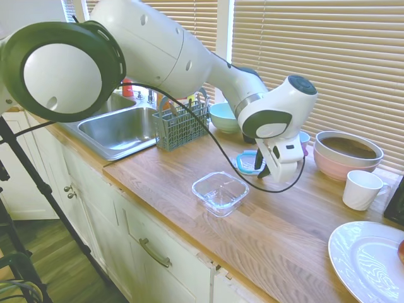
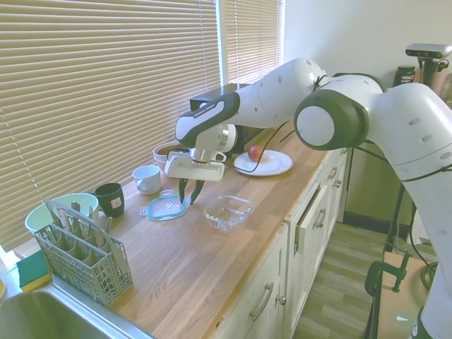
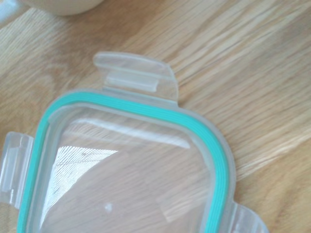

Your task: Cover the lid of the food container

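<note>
Container (image 1: 219, 191) sits nearest the counter (image 1: 287, 227) front edge, open and empty, flat on the wood. Just behind it, toward the window, is the lid (image 1: 246, 163). The gripper (image 1: 264, 170) stands over the lid's edge with its fingers half open, at the rim on the side that faces the container.

The coming move turns on that short gap. The container lies from the gripper toward the front edge of the counter, close beside the lid but not touching it. Both are rounded squares with no long axis, so lining up the corners and clip tabs should matter more than turning the lid.

Farther back stand a white cup (image 1: 362, 189) and stacked bowls (image 1: 347, 151), well clear of that path.

The second exterior view shows the lid (image 2: 167, 207) and container (image 2: 227, 210) side by side, with the half-open fingers between them at the lid's rim. The lid looks slightly tipped there, though I cannot tell whether it has left the wood. The wrist view shows only the lid (image 3: 131, 170), its teal seal and clear tabs over bare wood, and part of a white cup, with no container in sight.
</note>
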Motion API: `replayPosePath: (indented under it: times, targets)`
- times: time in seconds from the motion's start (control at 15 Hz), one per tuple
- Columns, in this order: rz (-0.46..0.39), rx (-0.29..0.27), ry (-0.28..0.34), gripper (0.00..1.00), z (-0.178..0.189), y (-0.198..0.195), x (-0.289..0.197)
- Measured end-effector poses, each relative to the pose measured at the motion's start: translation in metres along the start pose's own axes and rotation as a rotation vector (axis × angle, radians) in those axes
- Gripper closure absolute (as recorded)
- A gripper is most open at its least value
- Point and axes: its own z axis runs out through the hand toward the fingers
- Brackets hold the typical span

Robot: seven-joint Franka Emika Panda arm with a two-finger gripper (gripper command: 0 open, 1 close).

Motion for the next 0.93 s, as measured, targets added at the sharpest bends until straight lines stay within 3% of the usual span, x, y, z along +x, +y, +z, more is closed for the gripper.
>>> replayPosePath:
  times: [0.6, 0.93]
  targets:
    - [-0.007, 0.002, 0.003, 1.0, 0.0, -0.003, -0.001]
    - [-0.018, 0.003, 0.046, 1.0, -0.011, -0.002, 0.008]
